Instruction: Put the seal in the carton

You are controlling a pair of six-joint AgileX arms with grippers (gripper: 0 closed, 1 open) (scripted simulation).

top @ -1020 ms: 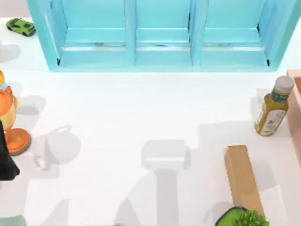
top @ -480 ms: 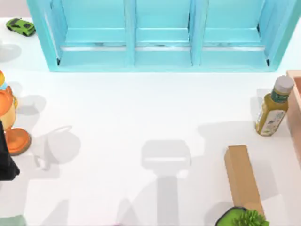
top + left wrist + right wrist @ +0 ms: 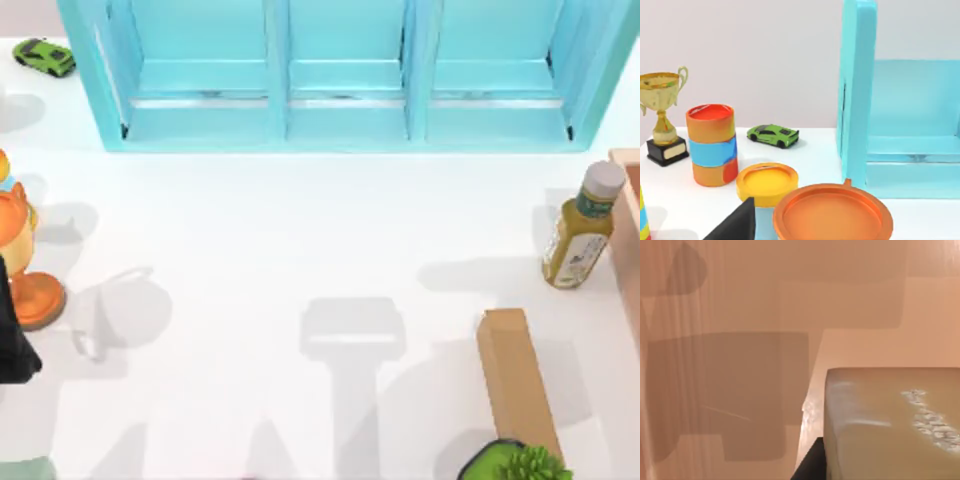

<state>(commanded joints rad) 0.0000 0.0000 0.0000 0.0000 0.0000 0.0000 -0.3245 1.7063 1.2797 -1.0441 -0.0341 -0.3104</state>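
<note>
Two arms share this white table [image 3: 250, 240]. At the top view's far left edge, a dark part of my left arm [image 3: 14, 340] sits beside an orange-lidded container [image 3: 35, 298], near a green toy car [image 3: 43, 56]; I cannot tell how its fingers stand. Farther right lie a plain tan bar [image 3: 515, 380] and a green bottle [image 3: 580, 230]. The right wrist view shows the seal [image 3: 890, 425] close up, whitish speckles on its face, against tan-brown walls; whether the right gripper clasps it, I cannot tell.

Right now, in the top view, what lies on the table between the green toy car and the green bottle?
Only the blue shelf unit stands between the green toy car and the green bottle, in the top view.
</note>
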